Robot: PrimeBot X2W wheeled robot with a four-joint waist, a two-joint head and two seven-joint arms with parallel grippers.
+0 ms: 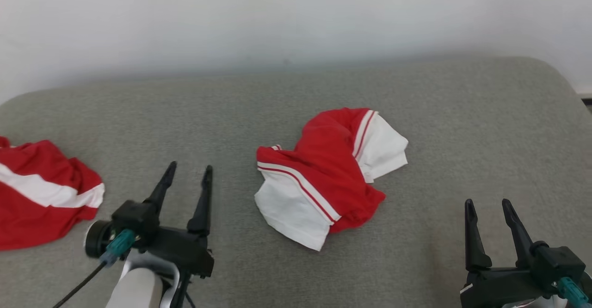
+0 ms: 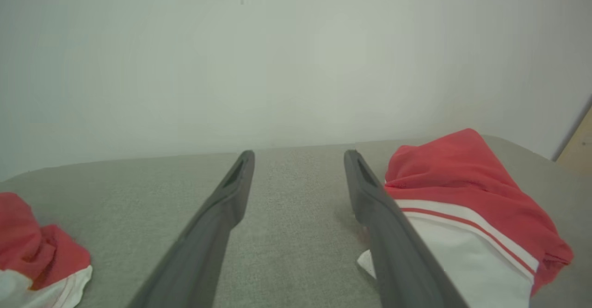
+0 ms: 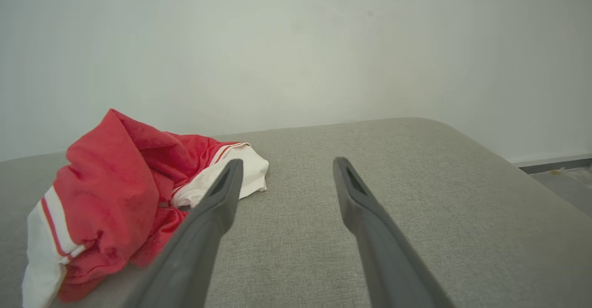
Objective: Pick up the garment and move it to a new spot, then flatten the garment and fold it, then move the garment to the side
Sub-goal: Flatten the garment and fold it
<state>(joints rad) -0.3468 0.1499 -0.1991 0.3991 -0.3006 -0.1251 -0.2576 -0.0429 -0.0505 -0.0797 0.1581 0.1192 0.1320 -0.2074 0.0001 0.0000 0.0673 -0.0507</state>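
- The grey upholstered surface (image 1: 462, 113) spans most of the head view from the left edge to the right, with rounded far corners.
- A plain pale wall (image 1: 277, 16) runs across the top of the frame behind it.
- The red and white garment (image 1: 323, 169) lies crumpled just right of the centre of the head view, on the grey fabric. Its red body is bunched in the middle. One white sleeve with red stripes spreads toward the lower left and another white panel toward the upper right. It sits at the right of the left wrist view (image 2: 462, 183) and at the left of the right wrist view (image 3: 115, 183).
- A second red and white garment (image 1: 37, 192) lies rumpled at the left edge of the head view, well apart from the first, and at the lower left of the left wrist view (image 2: 27, 234).
- The left gripper (image 1: 190, 167) is at the lower left of the head view, between the two garments and clear of both. Its fingers are spread and empty, with bare grey fabric between them in its wrist view (image 2: 299, 153).
- The right gripper (image 1: 488, 201) is at the lower right of the head view, near the centre garment's right side but apart from it. Its fingers are parted and hold nothing (image 3: 286, 161).
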